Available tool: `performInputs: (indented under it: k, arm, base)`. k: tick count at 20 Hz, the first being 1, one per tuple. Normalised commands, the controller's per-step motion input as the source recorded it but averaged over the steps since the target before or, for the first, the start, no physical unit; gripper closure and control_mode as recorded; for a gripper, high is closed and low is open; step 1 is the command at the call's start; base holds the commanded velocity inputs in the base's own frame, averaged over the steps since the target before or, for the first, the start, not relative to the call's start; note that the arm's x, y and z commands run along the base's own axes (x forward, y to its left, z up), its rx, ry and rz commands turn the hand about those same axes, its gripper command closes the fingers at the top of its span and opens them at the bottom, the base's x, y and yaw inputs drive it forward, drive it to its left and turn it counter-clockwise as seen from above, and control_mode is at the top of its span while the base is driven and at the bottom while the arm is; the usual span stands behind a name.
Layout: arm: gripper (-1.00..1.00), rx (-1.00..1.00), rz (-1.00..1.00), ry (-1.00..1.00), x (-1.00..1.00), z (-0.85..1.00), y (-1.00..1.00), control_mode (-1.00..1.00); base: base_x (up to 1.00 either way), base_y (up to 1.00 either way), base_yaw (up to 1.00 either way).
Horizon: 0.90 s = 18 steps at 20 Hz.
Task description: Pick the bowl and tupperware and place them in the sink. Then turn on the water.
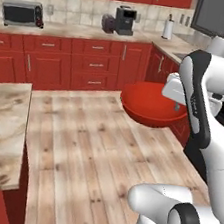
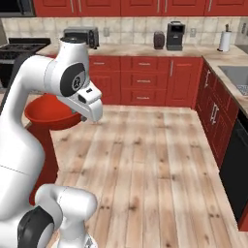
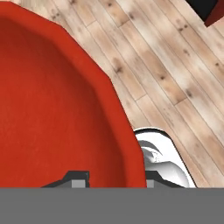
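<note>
My gripper (image 3: 113, 179) is shut on the rim of the glossy red bowl (image 3: 57, 105), one finger inside the rim and one outside. The bowl (image 1: 152, 107) hangs in the air over the wooden floor, just in front of the white hand (image 1: 176, 90). From the other side the bowl (image 2: 48, 114) shows behind the hand (image 2: 89, 104). A corner of the grey sink (image 2: 236, 73) is set in the counter at the far right. The tupperware and the water are out of view.
A marble island counter (image 1: 0, 133) stands to the left. Red cabinets line the back wall under a toaster oven (image 1: 22, 13), a coffee machine (image 1: 124, 20) and a paper towel roll (image 1: 168, 28). A black dishwasher front (image 2: 237, 164) sits below the sink counter. Open wooden floor (image 2: 145, 160) lies between.
</note>
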Motion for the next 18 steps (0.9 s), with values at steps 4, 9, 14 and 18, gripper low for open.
performInputs:
  k: [4,9,14,18]
  arm:
    - [1.00,0.00,0.00,0.00,0.00,0.00,0.00,1.00]
    - [1.00,0.00,0.00,0.00,0.00,0.00,0.00,1.00]
    - [1.00,0.00,0.00,0.00,0.00,0.00,0.00,1.00]
    - [1.00,0.00,0.00,0.00,0.00,0.00,0.00,1.00]
  base:
    - [1.00,0.02,-0.44]
    - [1.00,0.25,-0.38]
    - [1.00,0.62,-0.19]
    - [1.00,0.54,-0.22]
